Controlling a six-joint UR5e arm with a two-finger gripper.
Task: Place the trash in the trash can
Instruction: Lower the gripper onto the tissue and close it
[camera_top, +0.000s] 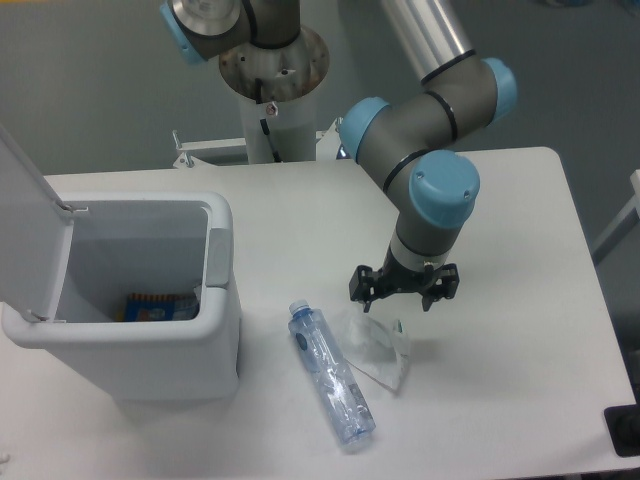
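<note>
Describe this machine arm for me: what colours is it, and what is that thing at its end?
The arm is built from round grey metal segments, with light blue caps on the joints. One silvery tube runs up out of the picture. At its tip sits a small black gripper with two fingers spread like claws. Behind stands a thick white column, another arm's base, with a black cable hanging down its front.
</note>
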